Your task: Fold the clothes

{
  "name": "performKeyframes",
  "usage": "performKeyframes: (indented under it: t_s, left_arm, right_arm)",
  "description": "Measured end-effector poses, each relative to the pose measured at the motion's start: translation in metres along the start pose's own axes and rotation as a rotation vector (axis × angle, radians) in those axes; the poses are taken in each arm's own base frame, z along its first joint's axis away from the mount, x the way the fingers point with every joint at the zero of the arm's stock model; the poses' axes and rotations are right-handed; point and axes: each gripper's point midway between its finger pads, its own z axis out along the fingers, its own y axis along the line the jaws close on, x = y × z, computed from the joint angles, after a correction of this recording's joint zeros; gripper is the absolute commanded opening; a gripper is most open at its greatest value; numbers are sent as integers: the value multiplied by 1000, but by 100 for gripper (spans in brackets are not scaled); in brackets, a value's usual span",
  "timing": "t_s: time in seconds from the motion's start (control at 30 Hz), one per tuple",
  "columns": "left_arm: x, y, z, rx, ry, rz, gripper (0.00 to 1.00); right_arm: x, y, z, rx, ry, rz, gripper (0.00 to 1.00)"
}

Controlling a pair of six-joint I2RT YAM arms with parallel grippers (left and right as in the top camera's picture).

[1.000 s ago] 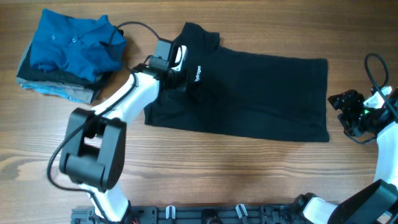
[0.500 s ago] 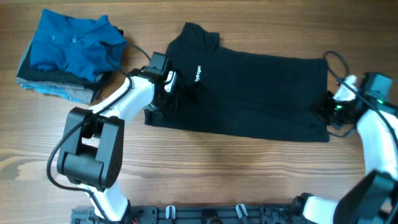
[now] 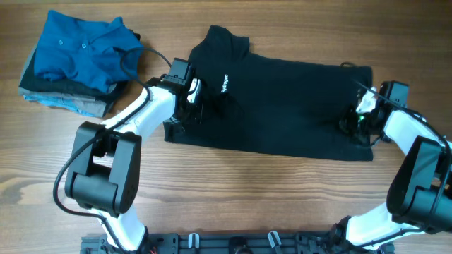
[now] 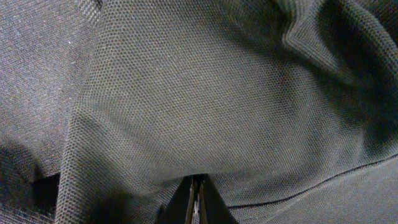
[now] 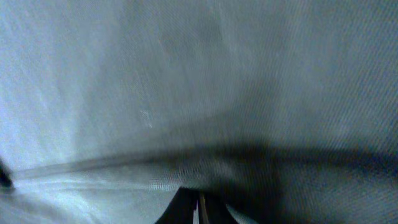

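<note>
The black polo shirt lies spread flat across the table, collar at the far left and hem at the right. White lettering shows on its chest. My left gripper rests on the shirt's left edge near that lettering. In the left wrist view its jaws are shut, with black knit fabric bunched over the tips. My right gripper sits on the shirt near the hem's front corner. In the right wrist view those jaws are shut too, with a fold of the cloth draped over them.
A blue buttoned polo shirt tops a pile of grey and light-blue garments at the back left. A black cable runs between that pile and the black shirt. Bare wooden table lies in front of the shirt.
My right arm swung in from beyond the table's right side onto the shirt's hem and its jaws shut there. My left gripper slid a little down-left along the shirt's edge, then held still.
</note>
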Motion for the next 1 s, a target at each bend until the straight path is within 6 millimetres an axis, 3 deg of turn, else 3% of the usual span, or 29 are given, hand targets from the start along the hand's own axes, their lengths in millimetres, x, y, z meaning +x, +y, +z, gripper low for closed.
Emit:
performKeyframes:
  t_s: [0.03,0.2,0.27,0.47,0.63,0.73,0.77,0.9,1.0]
  left_arm:
    - [0,0,0,0,0,0,5]
    - [0,0,0,0,0,0,10]
    - [0,0,0,0,0,-2,14]
    - [1,0,0,0,3,-7,21]
    - [1,0,0,0,3,-8,26]
    - [1,0,0,0,3,-8,26]
    - [1,0,0,0,3,-8,26]
    - [1,0,0,0,3,-8,28]
    - [1,0,0,0,3,-7,32]
  right_arm:
    - [-16,1,-3,-12,-56,14,6]
    - [-51,-7,-29,-13,-125,70,15]
    - [-52,-11,-38,-1,-108,64,16]
    - [-13,-24,-58,34,41,109,12]
    - [15,-29,-36,61,89,148,11]
    - [16,-42,-26,109,45,213,11]
    - [8,-46,-24,128,-1,239,11]
    - [-72,-47,-36,103,-334,228,11]
    - [-94,-47,-51,72,-396,246,13]
